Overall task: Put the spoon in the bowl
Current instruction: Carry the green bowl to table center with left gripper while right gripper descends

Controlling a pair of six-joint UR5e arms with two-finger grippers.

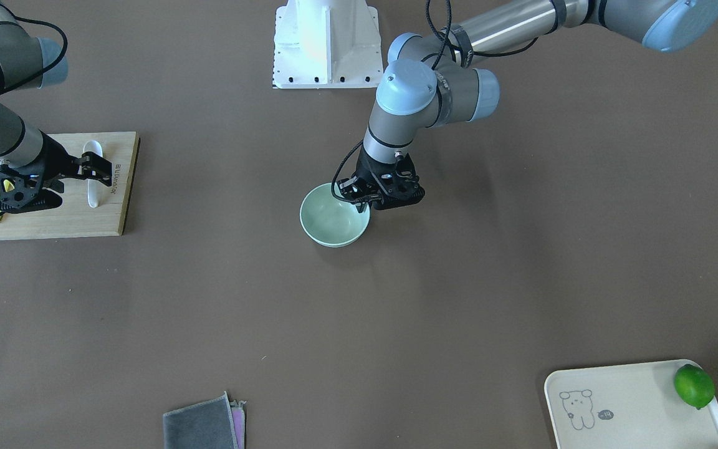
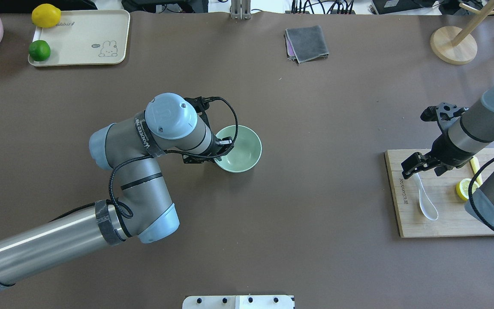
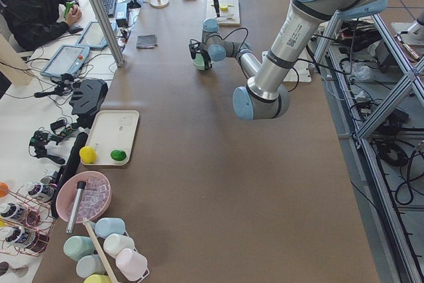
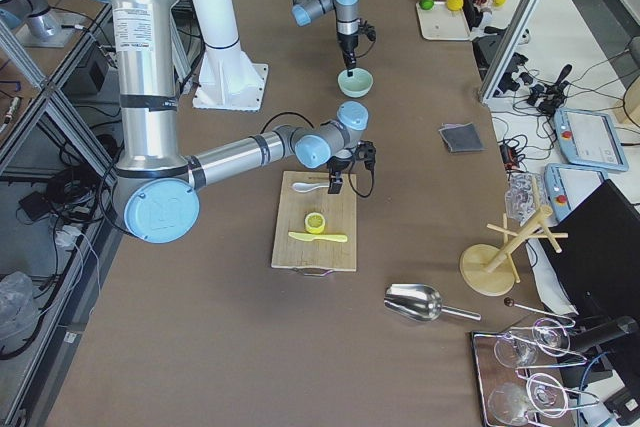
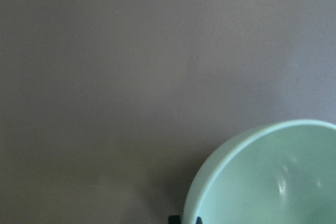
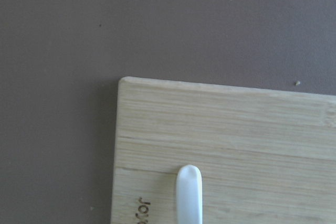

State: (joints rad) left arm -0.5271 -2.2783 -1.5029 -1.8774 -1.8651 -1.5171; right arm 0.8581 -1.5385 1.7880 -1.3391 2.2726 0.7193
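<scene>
The pale mint-green bowl stands mid-table; it also shows in the overhead view and the left wrist view. My left gripper is shut on the bowl's rim, on the side nearest the left arm. The white spoon lies on a wooden cutting board, its handle end in the right wrist view. My right gripper hovers open just above the spoon's handle, with its fingers on either side of it.
A yellow knife and a lemon slice share the board. A cream tray with a lime and a lemon sits at the far left, a grey cloth at the far middle, and a wooden stand at the far right.
</scene>
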